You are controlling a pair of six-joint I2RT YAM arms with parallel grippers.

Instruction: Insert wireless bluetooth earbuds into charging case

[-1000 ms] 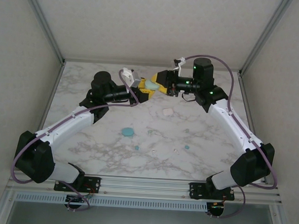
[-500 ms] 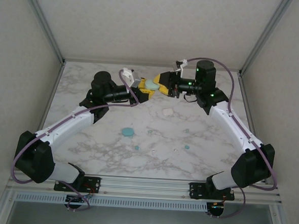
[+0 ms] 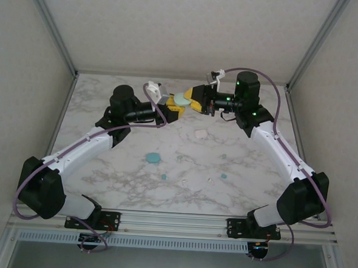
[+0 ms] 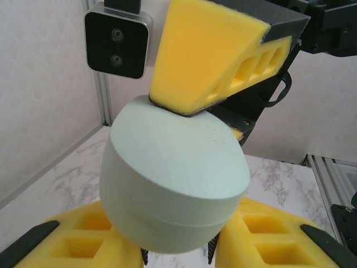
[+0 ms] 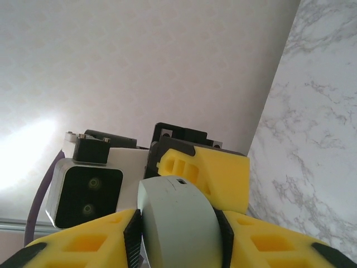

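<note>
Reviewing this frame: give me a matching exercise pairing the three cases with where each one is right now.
Things:
1. pale green case
2. teal case
3. whitish case

Places:
A. lying on the table, left of centre, nearer the left arm
B. lying on the table, right of centre, close to the right arm's wrist
C. off the table, gripped between the jaws of both the left gripper and the right gripper

Pairs: 1-C, 2-A, 3-B

Arms angled inward, left gripper [image 3: 173, 105] and right gripper [image 3: 192, 98] meeting, both clamping one case [image 3: 182, 99]
</note>
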